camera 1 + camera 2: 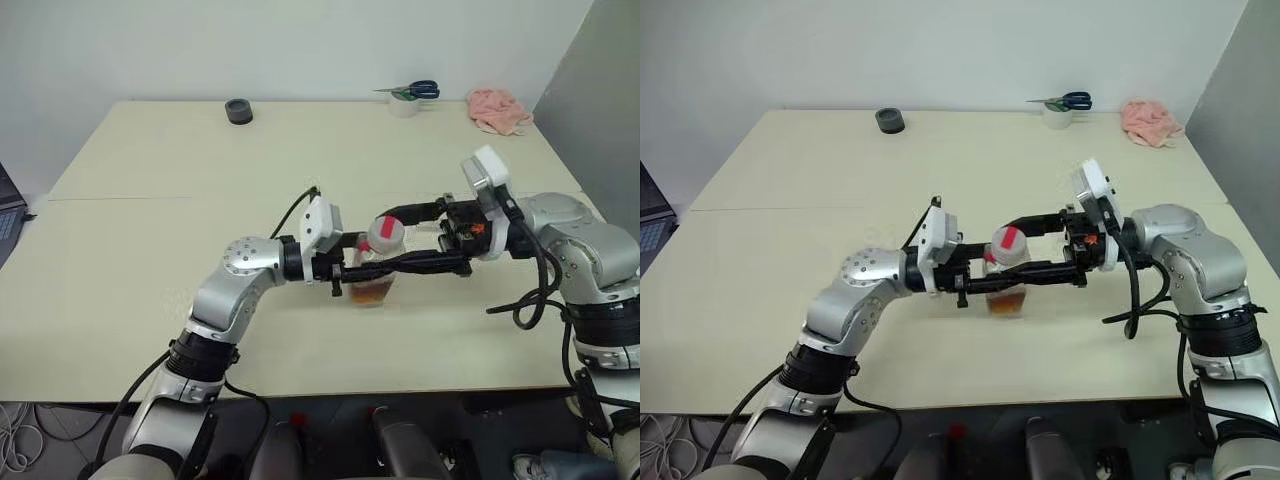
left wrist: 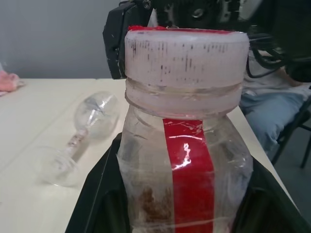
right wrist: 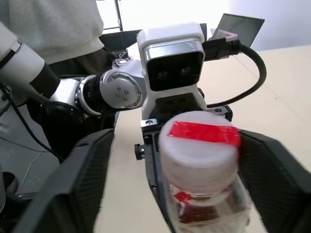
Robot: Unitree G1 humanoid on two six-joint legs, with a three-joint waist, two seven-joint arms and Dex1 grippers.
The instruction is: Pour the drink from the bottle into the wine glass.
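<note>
1. While capped, held upright above the worktop (image 1: 150, 300) at mid-front: bottle (image 1: 377, 268), white cap (image 2: 187, 60) with red tape on top, a little drink (image 1: 372, 291) at the bottom.
2. Clamped shut on the bottle's body, likely to steady it for uncapping: left hand (image 1: 345, 268).
3. Spread wide either side of the cap, gripping nothing, apparently placed to take hold and twist: right hand (image 1: 1032, 243).
4. Lying on its side on the worktop, needing standing up before any pour: wine glass (image 2: 82, 136).
</note>
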